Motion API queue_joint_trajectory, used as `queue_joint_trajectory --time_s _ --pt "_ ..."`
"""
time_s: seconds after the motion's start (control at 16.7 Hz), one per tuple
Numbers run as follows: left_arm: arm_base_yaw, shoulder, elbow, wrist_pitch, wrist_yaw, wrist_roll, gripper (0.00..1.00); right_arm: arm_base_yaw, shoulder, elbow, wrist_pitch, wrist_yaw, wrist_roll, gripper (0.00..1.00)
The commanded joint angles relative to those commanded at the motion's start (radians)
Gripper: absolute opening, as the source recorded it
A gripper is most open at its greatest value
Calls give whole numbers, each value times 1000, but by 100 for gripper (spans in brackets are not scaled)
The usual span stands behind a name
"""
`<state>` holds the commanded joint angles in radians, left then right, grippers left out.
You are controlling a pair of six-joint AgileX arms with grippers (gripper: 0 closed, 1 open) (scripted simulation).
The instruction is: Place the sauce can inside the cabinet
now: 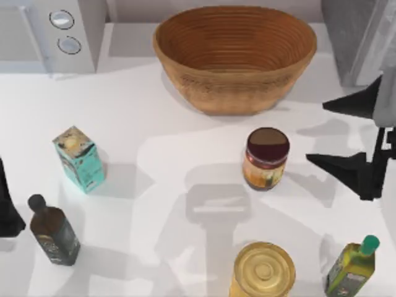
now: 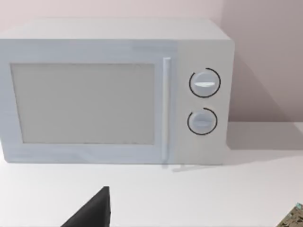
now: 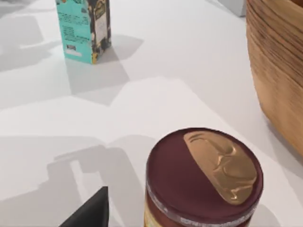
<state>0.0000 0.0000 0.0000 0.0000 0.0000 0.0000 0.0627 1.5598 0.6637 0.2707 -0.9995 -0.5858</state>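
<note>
Sauce can [image 1: 266, 158] has a dark maroon lid and orange-yellow label. Carton [image 1: 78, 158] is teal, basket [image 1: 234, 57] ribbed tan-brown.

Relative to the sauce can [image 1: 266, 158], the following items are incomplete. The cabinet [image 1: 352, 37], behind and right of it, is cut by the top view's upper and right edges. The white microwave [image 1: 52, 34], far behind-left, is cut at the upper left corner. The gold-topped can [image 1: 262, 270] in front loses its base to the lower edge. The right hand [image 1: 346, 133] runs off the right edge. In the right wrist view, the sauce can's label lies below the picture's edge.
</note>
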Motion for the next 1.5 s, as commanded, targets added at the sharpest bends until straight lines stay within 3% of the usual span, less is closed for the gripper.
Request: queue_joint_trajectory --time_s 0.3,0.6,1.14,1.5 --pt "0 0 0 0 0 0 100 -8 417 189 82 -257 -171 100" --pt "0 0 0 0 0 0 100 -11 677 305 132 -415 -273 100" --pt "0 0 0 0 0 0 100 -6 721 323 154 -439 -277 100" --pt "0 0 0 0 0 0 100 31 779 323 421 -411 -68 100"
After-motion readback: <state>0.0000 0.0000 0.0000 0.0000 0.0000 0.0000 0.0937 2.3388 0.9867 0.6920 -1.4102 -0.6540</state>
